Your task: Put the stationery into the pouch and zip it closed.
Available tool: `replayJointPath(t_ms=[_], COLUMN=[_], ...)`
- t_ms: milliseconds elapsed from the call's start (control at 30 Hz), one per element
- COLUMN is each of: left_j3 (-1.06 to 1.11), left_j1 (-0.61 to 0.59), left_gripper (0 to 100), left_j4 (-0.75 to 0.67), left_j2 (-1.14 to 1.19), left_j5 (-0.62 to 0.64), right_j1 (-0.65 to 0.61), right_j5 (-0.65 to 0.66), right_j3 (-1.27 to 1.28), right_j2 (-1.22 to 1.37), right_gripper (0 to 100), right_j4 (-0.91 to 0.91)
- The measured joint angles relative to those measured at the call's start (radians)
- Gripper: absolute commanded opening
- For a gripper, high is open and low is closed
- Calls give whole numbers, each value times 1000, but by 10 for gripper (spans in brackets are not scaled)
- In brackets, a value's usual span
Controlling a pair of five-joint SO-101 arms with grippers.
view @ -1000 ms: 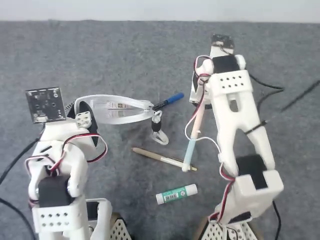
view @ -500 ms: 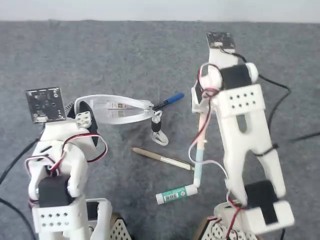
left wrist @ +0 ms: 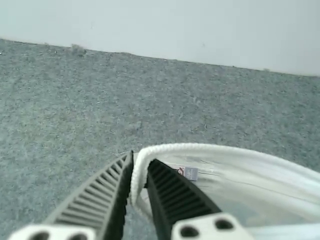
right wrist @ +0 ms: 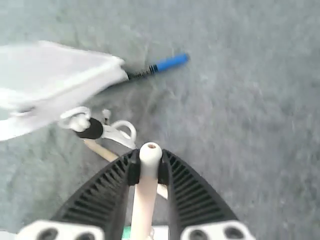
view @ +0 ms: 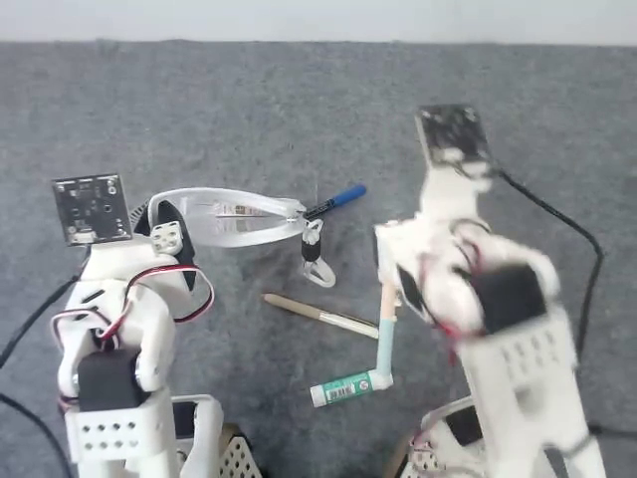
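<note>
The clear pouch is held up off the grey carpet, mouth open, with my left gripper shut on its white zipper rim. A blue-capped pen pokes out beside the pouch's far end. My right gripper is shut on a cream pen with a light-blue lower half, held nearly upright over the carpet. The pen's lower tip shows over the glue stick. A tan pencil lies flat between the arms. The pouch's pull ring hangs down.
The carpet stretches open toward the back wall. A square circuit board sits on the left arm. Black cables trail at the right. Both arm bases stand at the near edge.
My right arm has swung back toward its base, carrying the cream-and-blue pen up and back until its tip shows over the glue stick. The left arm and pouch stayed still.
</note>
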Motion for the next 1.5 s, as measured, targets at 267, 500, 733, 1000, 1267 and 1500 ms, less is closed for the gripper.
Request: replayJointPath(t_ms=[267,500,733,1000,1267,1500], left_j3=[0,0,0,0,0,0], left_j1=[0,0,0,0,0,0], left_gripper=[11,11,11,11,11,11], left_j4=[0,0,0,0,0,0], left_j2=[0,0,0,0,0,0], left_j5=[0,0,0,0,0,0], right_j1=[-18,-218,-348,-356,-356,-353], right_j5=[0,-68,-103,98,161,173], right_j3=[78,250,471,674,694,695], right_j2=[-345,-537,-701,-698,-557,-390], right_gripper=[6,7,6,6,6,6], right_j4=[-49,-270,-694,-1204,-1456,-1505])
